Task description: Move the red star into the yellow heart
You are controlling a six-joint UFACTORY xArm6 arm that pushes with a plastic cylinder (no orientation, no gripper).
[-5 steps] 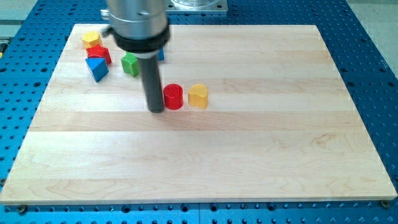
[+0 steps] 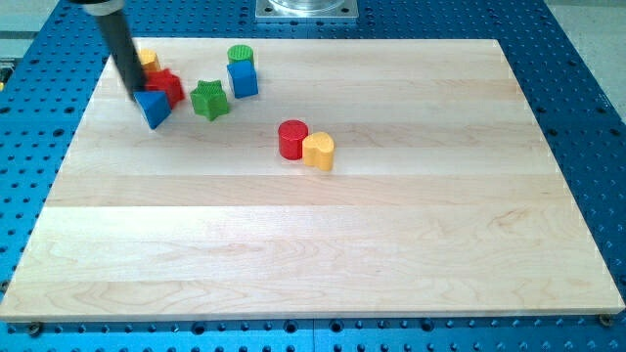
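The red star (image 2: 166,86) lies near the board's top left corner, between a yellow block (image 2: 149,60) above it and a blue triangular block (image 2: 154,109) below it. My tip (image 2: 133,96) is at the star's left edge, just above the blue triangle. The rod leans up to the view's top left and hides part of the yellow block. The yellow heart (image 2: 318,152) sits near the board's middle, far to the right of the star. A red cylinder (image 2: 292,139) touches the heart's upper left side.
A green star (image 2: 209,99) lies right of the red star. A blue cube (image 2: 243,78) with a green cylinder (image 2: 240,55) behind it stands further right. The wooden board (image 2: 411,235) rests on a blue perforated table.
The rod has moved from beside the red cylinder to the top left by the red star. The red cylinder has shifted right against the yellow heart, and both sit slightly further right.
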